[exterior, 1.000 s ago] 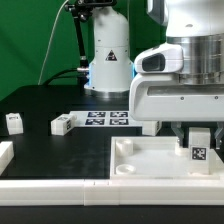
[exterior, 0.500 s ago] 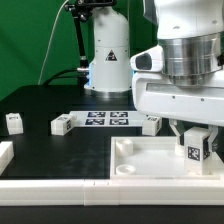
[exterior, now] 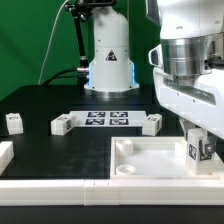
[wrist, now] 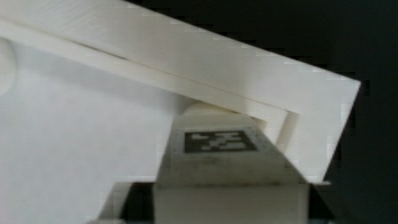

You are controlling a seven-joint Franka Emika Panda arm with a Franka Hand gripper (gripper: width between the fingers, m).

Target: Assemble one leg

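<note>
My gripper (exterior: 199, 140) is shut on a white leg (exterior: 197, 148) with a black-and-white tag, held upright over the near right corner of the large white square tray piece (exterior: 150, 158). In the wrist view the leg (wrist: 228, 150) stands between my jaws, its tagged end close to the tray's raised corner rim (wrist: 267, 85). I cannot tell whether the leg touches the tray. Three more legs lie on the black table: one at the far left (exterior: 14, 122), one left of centre (exterior: 62, 124), one behind the tray (exterior: 152, 122).
The marker board (exterior: 105, 118) lies at the back centre of the table. A white robot base (exterior: 108, 60) stands behind it before a green backdrop. A white rail (exterior: 50, 182) runs along the front edge, with a white piece (exterior: 4, 153) at the left.
My gripper has turned in place with the leg, uncovering more of the leg that lies behind the tray.
</note>
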